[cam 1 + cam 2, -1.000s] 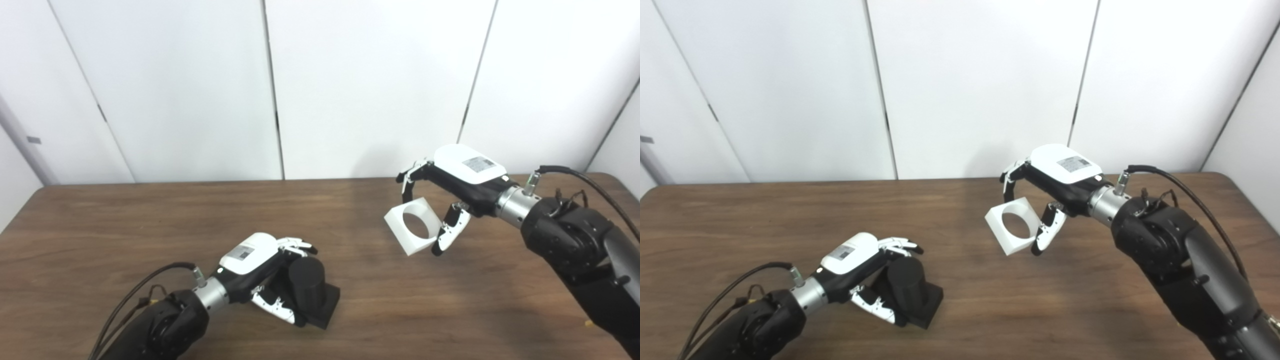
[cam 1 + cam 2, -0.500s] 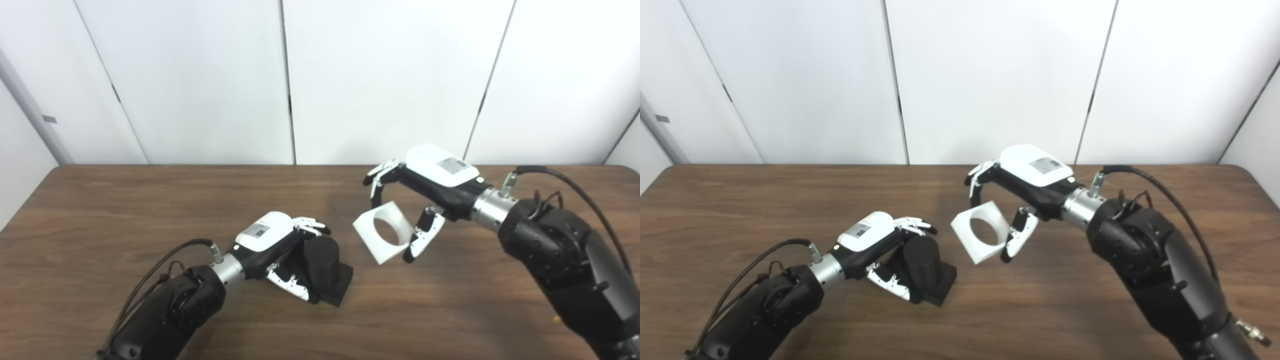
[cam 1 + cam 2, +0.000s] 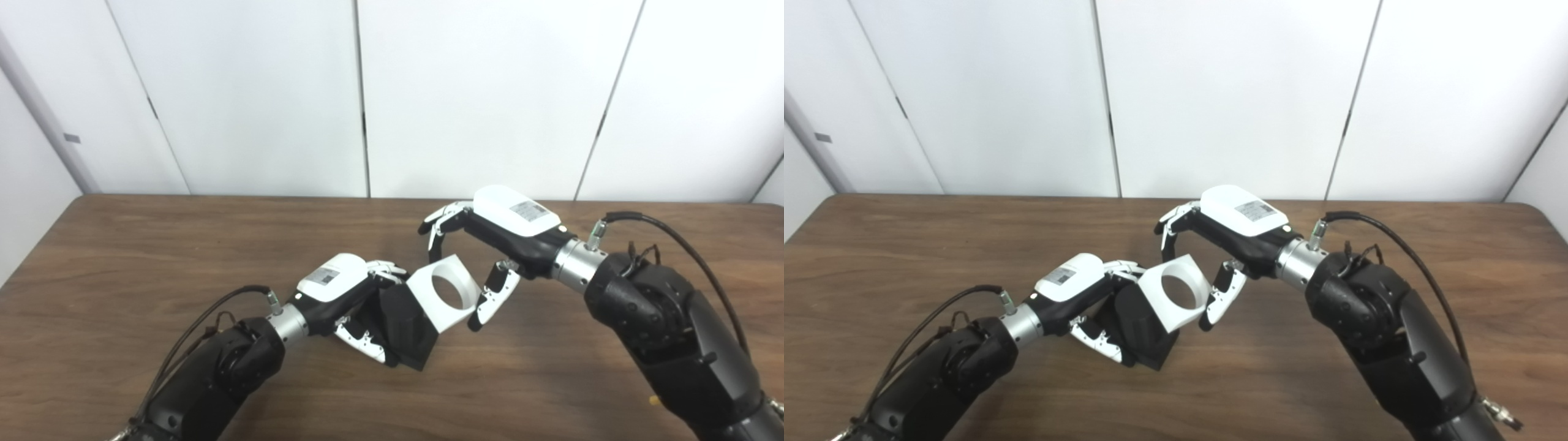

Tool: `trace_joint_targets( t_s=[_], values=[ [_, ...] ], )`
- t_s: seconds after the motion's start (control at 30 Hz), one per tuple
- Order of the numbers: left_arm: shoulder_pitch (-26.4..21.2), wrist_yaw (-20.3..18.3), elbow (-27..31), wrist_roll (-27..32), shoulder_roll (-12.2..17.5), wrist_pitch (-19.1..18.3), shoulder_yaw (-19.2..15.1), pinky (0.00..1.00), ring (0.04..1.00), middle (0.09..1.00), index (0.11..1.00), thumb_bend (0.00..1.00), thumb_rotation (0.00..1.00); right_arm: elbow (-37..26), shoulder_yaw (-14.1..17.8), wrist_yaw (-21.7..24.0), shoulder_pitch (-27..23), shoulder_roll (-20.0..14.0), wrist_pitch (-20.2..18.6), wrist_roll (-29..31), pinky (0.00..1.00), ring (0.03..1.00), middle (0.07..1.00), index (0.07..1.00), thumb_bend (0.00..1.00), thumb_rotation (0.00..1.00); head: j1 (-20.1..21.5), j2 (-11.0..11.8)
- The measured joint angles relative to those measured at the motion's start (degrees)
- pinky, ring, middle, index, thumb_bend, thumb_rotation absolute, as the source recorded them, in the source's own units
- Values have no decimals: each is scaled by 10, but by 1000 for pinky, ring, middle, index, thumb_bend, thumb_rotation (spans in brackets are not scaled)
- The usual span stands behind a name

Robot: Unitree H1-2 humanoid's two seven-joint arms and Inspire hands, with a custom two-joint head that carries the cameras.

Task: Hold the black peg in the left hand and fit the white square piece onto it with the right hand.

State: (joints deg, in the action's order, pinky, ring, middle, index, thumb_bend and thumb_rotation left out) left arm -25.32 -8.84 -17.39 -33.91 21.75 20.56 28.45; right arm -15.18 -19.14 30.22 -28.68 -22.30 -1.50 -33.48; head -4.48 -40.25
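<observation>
The black peg [image 3: 404, 327] sits a little left of the frame's middle, low over the wooden table [image 3: 122, 257], with the left hand [image 3: 343, 294] wrapped around it, fingers curled over the top and thumb below. Pressed against its right side is the white square piece [image 3: 444, 294], tilted so its round hole faces up toward the cameras; the right hand [image 3: 490, 242] pinches it between fingers above and thumb at its lower right edge.

To me this looks like the mating step just beginning: the piece meets the peg, but the hole appears empty, so nothing is seated yet. I'd guess the next move needs the hole turned to line up with the peg's end, then a steady push along its axis while the left hand holds firm.

Each hand carries a small label on its white back; the print is too small to read.
</observation>
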Motion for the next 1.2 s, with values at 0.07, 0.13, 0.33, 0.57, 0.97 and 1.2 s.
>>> trace_joint_targets(
  t_s=[0.07, 0.13, 0.33, 0.57, 0.97, 1.2],
  values=[
    [0, 0, 0, -1, -2, -4, 0, 742, 881, 847, 489, 523, 71, 5, -4, 0, 0, 6, 0, 0, 712, 808, 774, 480, 517, 137, -3, 0],
    [-1, 0, 0, -1, -3, -8, 0, 741, 882, 848, 489, 523, 71, 17, -6, 0, -1, 12, 1, 0, 708, 800, 772, 480, 517, 137, -5, 0],
    [-2, 1, 0, -8, -5, -8, 0, 734, 885, 848, 489, 523, 71, 28, -8, -2, 0, 16, 2, 0, 706, 796, 775, 479, 518, 136, -7, 0],
    [-6, 1, 0, -11, -5, -12, 3, 730, 882, 844, 489, 523, 71, 38, -8, -3, 0, 21, 2, -9, 713, 801, 776, 480, 517, 136, -9, -2],
    [-6, 0, 3, -12, -8, -22, 5, 739, 885, 849, 489, 523, 72, 65, -9, -13, -4, 36, 3, -10, 699, 790, 768, 479, 517, 136, -11, -4],
    [-8, 0, 4, -15, -8, -23, 7, 739, 878, 849, 489, 523, 71, 76, -13, -20, -9, 45, 2, -15, 703, 791, 768, 479, 517, 137, -11, -4]
  ],
)
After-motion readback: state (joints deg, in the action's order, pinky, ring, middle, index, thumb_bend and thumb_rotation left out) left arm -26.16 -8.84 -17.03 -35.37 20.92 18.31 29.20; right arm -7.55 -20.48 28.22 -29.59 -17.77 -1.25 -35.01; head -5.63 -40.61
